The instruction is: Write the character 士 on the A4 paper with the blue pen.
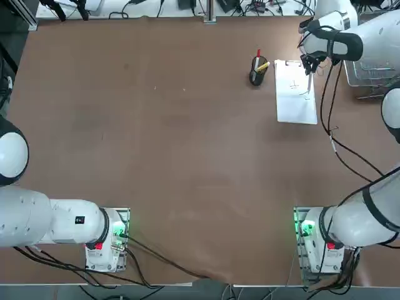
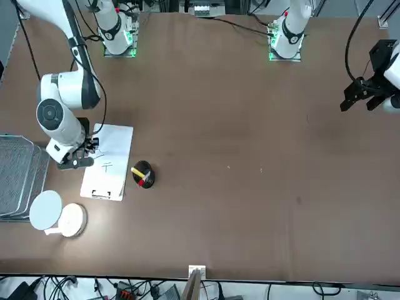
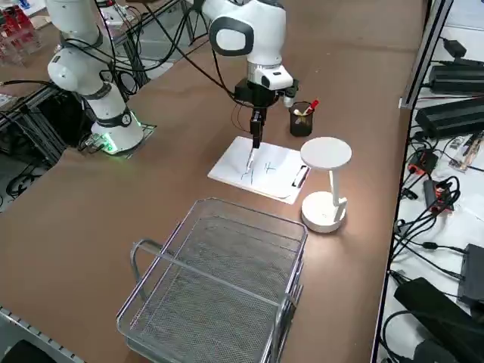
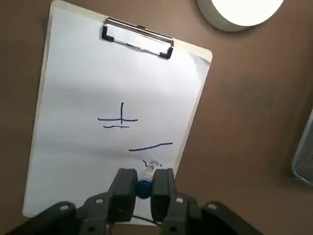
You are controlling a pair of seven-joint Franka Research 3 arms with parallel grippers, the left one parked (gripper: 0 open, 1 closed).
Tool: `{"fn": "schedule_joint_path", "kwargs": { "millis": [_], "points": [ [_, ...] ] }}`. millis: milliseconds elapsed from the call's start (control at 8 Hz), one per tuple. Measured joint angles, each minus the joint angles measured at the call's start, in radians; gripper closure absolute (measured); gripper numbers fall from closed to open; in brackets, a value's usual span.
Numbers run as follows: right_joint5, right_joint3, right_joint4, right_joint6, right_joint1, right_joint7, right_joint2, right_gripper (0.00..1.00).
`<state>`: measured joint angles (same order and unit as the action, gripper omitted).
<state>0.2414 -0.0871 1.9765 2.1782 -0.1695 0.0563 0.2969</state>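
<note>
1. From overhead, we see the paper (image 1: 295,100) lying at the far right of the table (image 1: 175,156), its clipped short edge away from the bases. Our right hand (image 1: 308,67) hangs over the sheet's right margin, holding the pen (image 1: 309,81) upright. A black cup (image 1: 257,72) with a red and a yellow pen stands just left of the sheet; we should leave it alone.

2. Across the table, the front view shows the hand (image 2: 87,149) low over the paper (image 2: 109,161), with a small 士-like mark already near the middle. We judge a further stroke is in hand, so steady downward pressure matters more than speed.

3. At the side, the pen (image 3: 252,153) stands nearly vertical, and its tip seems to meet the paper (image 3: 261,170), though we cannot be sure of contact. A white lamp (image 3: 325,181) stands just beside the clipped end and a wire basket (image 3: 219,287) nearer the camera; short strokes keep us clear of both.

4. Up close, the wrist view shows the hand (image 4: 145,188) pinching the pen (image 4: 146,178), fingers pressed on its bluish barrel. On the paper (image 4: 88,78) sit a small finished figure, a long slanted line and a short scribble by the tip. To do well, we should keep strokes level, start each one squarely, and lift cleanly between them so that no stray tail is dragged.
</note>
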Motion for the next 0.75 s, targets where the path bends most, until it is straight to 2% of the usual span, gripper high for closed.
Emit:
{"fn": "schedule_joint_path", "kwargs": {
  "millis": [750],
  "points": [
    [-0.001,0.000,0.027,0.027,0.000,0.000,0.002,0.80]
  ]
}}
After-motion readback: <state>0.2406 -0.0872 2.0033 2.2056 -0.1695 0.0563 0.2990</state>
